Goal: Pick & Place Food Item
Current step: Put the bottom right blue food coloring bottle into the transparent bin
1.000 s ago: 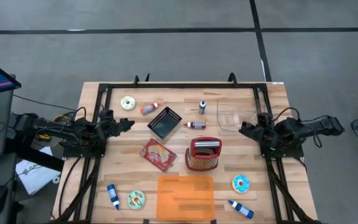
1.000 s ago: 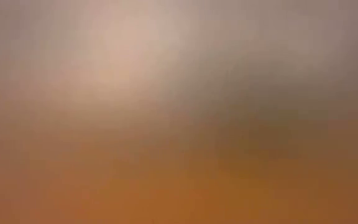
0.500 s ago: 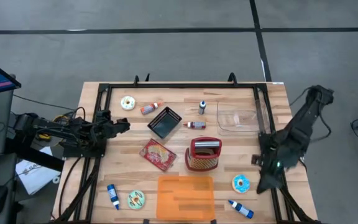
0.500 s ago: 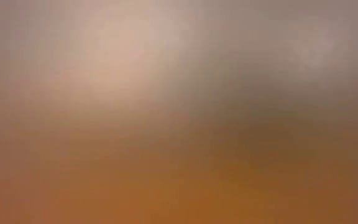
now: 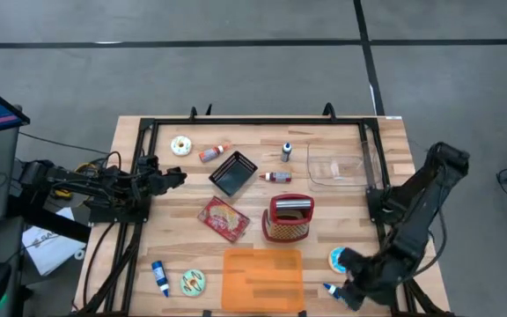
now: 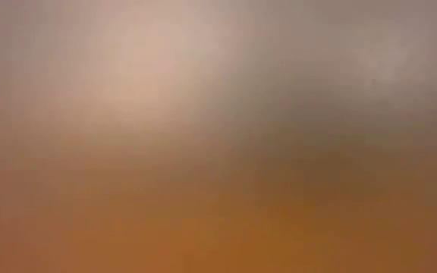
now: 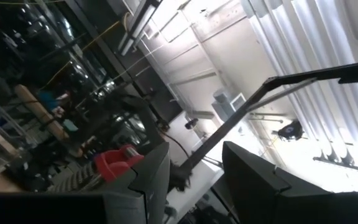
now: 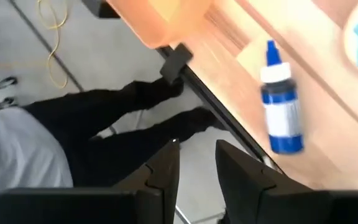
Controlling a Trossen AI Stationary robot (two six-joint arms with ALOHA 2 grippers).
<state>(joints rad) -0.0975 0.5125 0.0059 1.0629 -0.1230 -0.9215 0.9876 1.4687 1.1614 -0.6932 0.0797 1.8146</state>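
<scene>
**Right tool over the counter's near right corner**

The right tool (image 8: 194, 162) hangs with its fingers slightly apart and empty over the near edge of the light wooden counter (image 5: 350, 141), just beside a small blue squeeze bottle with a white label (image 8: 279, 106). A blue-iced doughnut (image 5: 338, 259) lies close by. The left tool (image 7: 194, 168), apart and empty, waits at the left edge.

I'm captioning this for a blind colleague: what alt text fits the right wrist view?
The right gripper, empty with a gap between its fingers, hangs past the wooden table's edge near a blue bottle lying on the wood. Beyond stands a person in dark trousers.
</scene>
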